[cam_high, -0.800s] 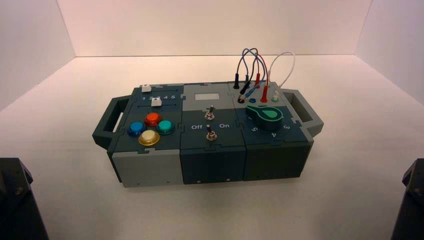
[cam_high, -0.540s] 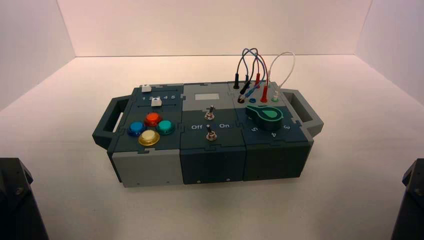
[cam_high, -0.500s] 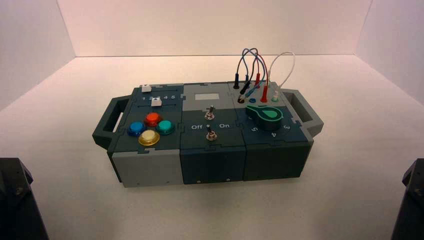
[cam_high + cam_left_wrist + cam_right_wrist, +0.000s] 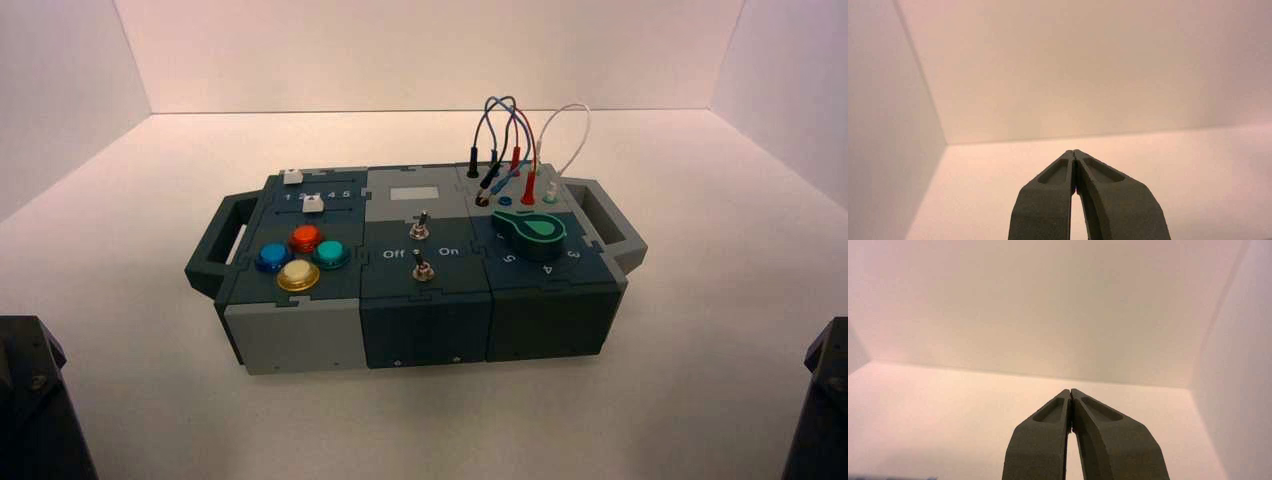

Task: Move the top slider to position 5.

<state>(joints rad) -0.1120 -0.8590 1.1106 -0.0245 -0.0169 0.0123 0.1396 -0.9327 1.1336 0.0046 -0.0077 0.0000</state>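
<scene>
Left gripper [image 4: 1074, 155]: moving, raised at the near left, short of the box; fingers together, tips meeting, gripping nothing.
Right gripper [image 4: 1071, 395]: moving likewise, near right; fingers together, gripping nothing.
Box [image 4: 430, 330]: beyond both arms, touched by neither.
Buttons, left panel: yellow [image 4: 298, 275] nearest, blue [image 4: 273, 257] and green [image 4: 331, 254] behind, red [image 4: 306, 238] farthest.
Toggles, middle: one nearer [image 4: 423, 270], one farther [image 4: 420, 230].
Dial [image 4: 531, 233]: green and black, right panel.
Lower slider [image 4: 313, 204]: white, behind red button.
Position 5 [image 4: 346, 194]: right end of printed row, between slider tracks.
Top slider [image 4: 293, 177]: white, at far left of box; well apart from left gripper, farther still from right.
Wires [image 4: 534, 152]: arched over far right corner.
</scene>
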